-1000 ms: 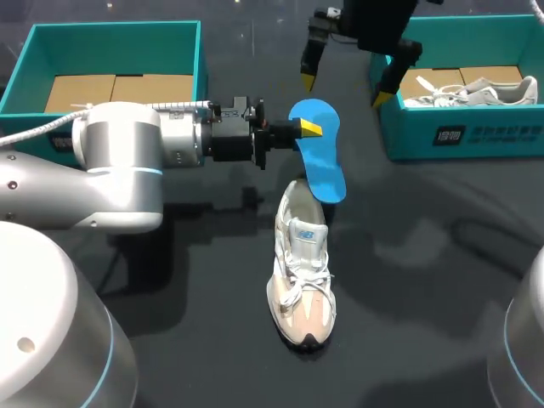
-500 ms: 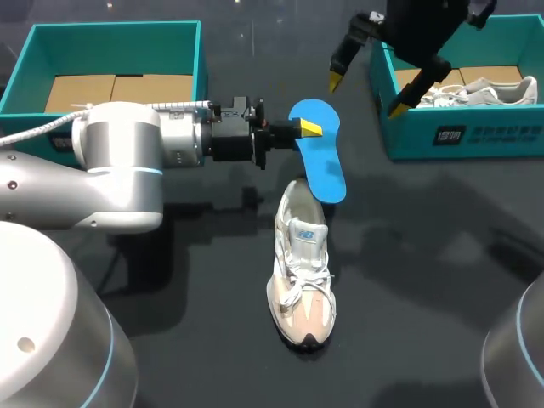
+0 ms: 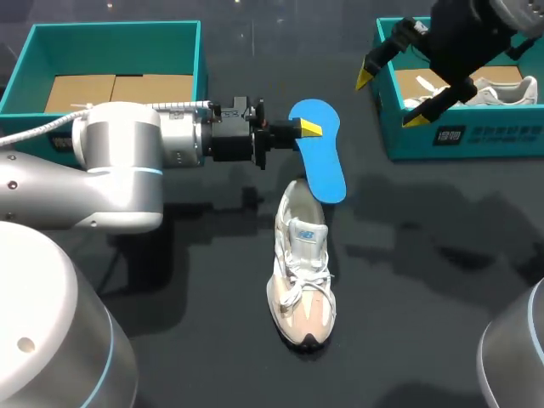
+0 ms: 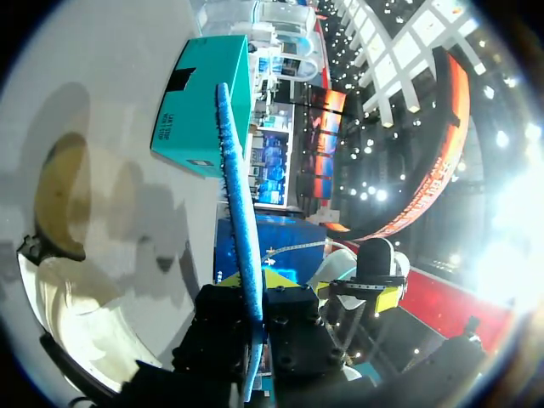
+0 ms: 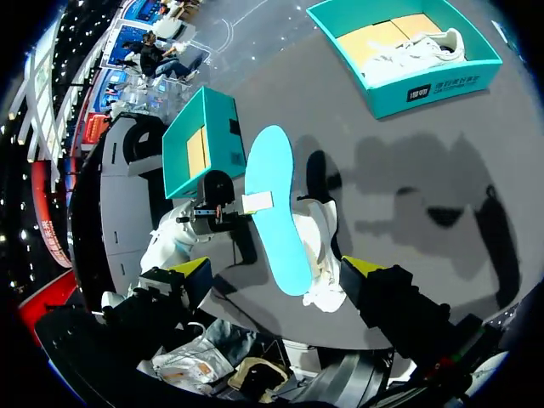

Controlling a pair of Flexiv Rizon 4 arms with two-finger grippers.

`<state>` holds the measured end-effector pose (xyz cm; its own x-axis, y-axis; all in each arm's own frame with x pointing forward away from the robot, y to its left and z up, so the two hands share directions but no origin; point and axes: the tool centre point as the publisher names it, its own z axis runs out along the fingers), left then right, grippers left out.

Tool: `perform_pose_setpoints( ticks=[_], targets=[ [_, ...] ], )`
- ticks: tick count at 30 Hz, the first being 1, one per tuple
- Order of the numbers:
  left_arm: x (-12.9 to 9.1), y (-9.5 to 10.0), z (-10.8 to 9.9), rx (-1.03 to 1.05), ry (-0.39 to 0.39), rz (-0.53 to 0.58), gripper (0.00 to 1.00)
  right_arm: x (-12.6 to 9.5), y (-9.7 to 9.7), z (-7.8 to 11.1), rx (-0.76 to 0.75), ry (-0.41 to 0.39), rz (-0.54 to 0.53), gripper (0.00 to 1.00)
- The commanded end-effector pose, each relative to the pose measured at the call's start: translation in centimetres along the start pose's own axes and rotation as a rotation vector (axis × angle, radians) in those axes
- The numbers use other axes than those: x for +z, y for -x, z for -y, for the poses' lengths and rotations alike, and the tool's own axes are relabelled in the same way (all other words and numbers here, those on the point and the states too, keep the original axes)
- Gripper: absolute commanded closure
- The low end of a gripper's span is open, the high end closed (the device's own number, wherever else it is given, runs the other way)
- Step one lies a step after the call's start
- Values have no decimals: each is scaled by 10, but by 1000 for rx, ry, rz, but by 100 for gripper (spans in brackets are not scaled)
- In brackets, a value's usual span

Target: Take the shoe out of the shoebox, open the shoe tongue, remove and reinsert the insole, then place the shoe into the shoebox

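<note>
A white and beige shoe [image 3: 302, 263] lies on the dark table, toe toward the front edge. Above its heel hangs the blue insole [image 3: 321, 161], with my left gripper [image 3: 308, 128] shut on its edge from the left. In the left wrist view the insole [image 4: 238, 212] shows edge-on between the fingers, above the shoe [image 4: 76, 314]. My right gripper [image 3: 389, 98] is open and empty, up by the near left corner of the right shoebox [image 3: 459, 136]. From the right wrist the insole [image 5: 276, 208] and the shoe [image 5: 319, 246] lie far ahead of its open fingers.
The right teal shoebox holds a second white shoe [image 3: 476, 89] on cardboard. A left teal shoebox [image 3: 110, 38] stands at the back left, with only cardboard inside. My left arm [image 3: 119, 161] stretches across the table's left half.
My right gripper has moved to the right, from above the insole to the right shoebox's corner. The left gripper, the insole and the shoe have stayed still.
</note>
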<state>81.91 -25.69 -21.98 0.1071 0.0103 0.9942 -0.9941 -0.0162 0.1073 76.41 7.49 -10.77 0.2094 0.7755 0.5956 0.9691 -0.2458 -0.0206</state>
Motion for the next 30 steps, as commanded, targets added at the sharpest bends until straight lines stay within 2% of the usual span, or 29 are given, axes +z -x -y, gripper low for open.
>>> perform_pose_setpoints(
  ticks=[1, 8, 15, 30],
  targets=[
    [0, 1, 0, 1, 0, 0, 100, 6, 15, 2, 8, -5, -456, 0],
    [0, 1, 0, 1, 0, 0, 100, 15, 27, 2, -1, -19, -604, 0],
    [0, 1, 0, 1, 0, 0, 100, 23, 36, 1, 9, -57, -688, 0],
    [0, 1, 0, 1, 0, 0, 100, 44, 42, 2, -1, -77, -760, 0]
  ],
)
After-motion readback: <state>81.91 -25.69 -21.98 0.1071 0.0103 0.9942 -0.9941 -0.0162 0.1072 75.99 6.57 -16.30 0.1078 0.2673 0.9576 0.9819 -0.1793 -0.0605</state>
